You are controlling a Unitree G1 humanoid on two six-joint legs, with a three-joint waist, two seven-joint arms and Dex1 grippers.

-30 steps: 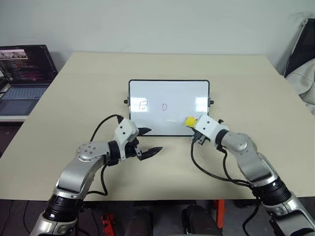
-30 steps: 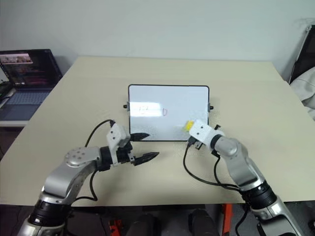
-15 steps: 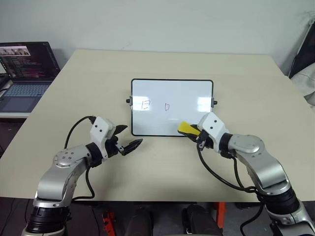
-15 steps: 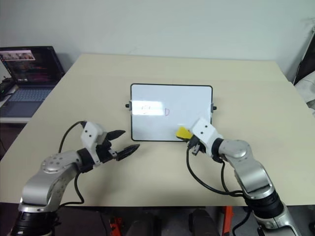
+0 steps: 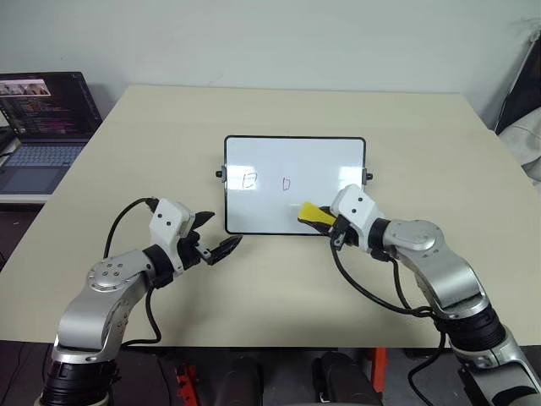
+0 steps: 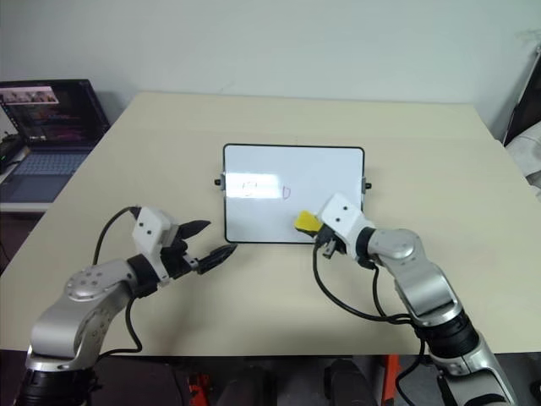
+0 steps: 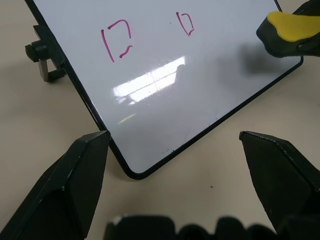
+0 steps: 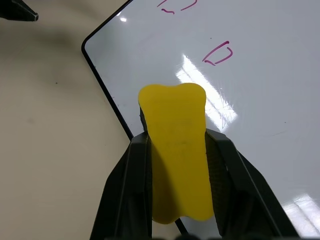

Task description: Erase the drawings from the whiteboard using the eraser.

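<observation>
From the head camera, the whiteboard (image 5: pixel 295 183) stands tilted back in the middle of the beige table (image 5: pixel 406 127), long side across, a knob on each short side. Two small drawings (image 5: pixel 249 179) sit on its left half, a little square and a smaller reddish mark beside it. On the left, the left gripper (image 5: pixel 213 236) hangs over bare table just off the board's near left corner, its two black fingers spread apart, nothing between them. On the right, the right gripper (image 5: pixel 325 216) is clamped tight on the eraser (image 5: pixel 310 211), the yellow block poking out over the board's near edge, right of centre. A laptop (image 5: pixel 40 118) stands open on a side surface at the far left.

Over to the left wrist view: the black fingers (image 7: pixel 75 180) stand wide on either side of the board's rounded corner, and nothing is held. The two reddish doodles show clearly on the glossy white, and the yellow eraser with its dark underside peeks in at the far end of the board.

Right wrist view now: both fingers (image 8: pixel 132 185) press the eraser's sides, squeezed in firmly. The yellow block sits above the board's black frame, with the smaller doodle just ahead of it and the other further on.
</observation>
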